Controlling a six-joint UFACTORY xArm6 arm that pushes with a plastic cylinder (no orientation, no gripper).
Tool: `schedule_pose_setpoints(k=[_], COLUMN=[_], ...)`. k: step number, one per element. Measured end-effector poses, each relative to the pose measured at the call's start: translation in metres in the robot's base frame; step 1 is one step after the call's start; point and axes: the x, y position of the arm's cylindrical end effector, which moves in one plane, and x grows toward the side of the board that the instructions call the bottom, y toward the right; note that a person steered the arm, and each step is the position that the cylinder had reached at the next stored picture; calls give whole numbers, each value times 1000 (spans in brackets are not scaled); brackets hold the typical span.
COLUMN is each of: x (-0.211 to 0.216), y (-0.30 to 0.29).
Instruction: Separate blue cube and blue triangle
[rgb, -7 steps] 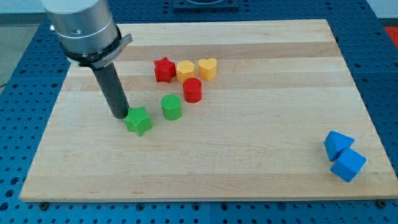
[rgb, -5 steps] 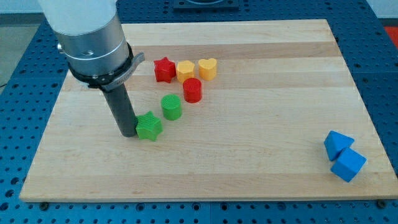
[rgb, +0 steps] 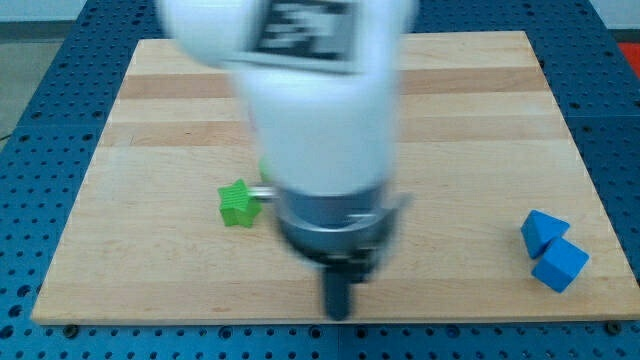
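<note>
Dark rod blurred, with my tip (rgb: 338, 314) down at the table's (rgb: 470, 120) near edge, just right of centre along the view's bottom. No jaws on this rig; nothing held, nothing touched by the tip. Bare wood to both sides of the tip along that near edge.

Blue cube (rgb: 560, 266) low at the view's right, close to the table's near right corner and not far from the right edge. Blue triangle (rgb: 542, 231) just above it and slightly to the left, the two touching or nearly so; cannot tell if a gap lies between. Both well apart from the tip, with an open stretch of wood between. Little room to the right of the pair and below it; plenty to the left and toward the view's top.

Green star (rgb: 238, 203) left of centre, well apart from the tip and far from the blue pair, with free wood around its left and bottom sides.

Farther back, middle of the table hidden behind the blurred white and grey arm (rgb: 320, 130). Far strip and both far corners bare wood.
</note>
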Motion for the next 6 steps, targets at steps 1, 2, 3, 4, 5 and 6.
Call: schedule_pose_setpoints(k=[1,2,3,4,5,6], x=[0,-1,-1,-3,-5,-9], y=[128,165,166,227,258,258])
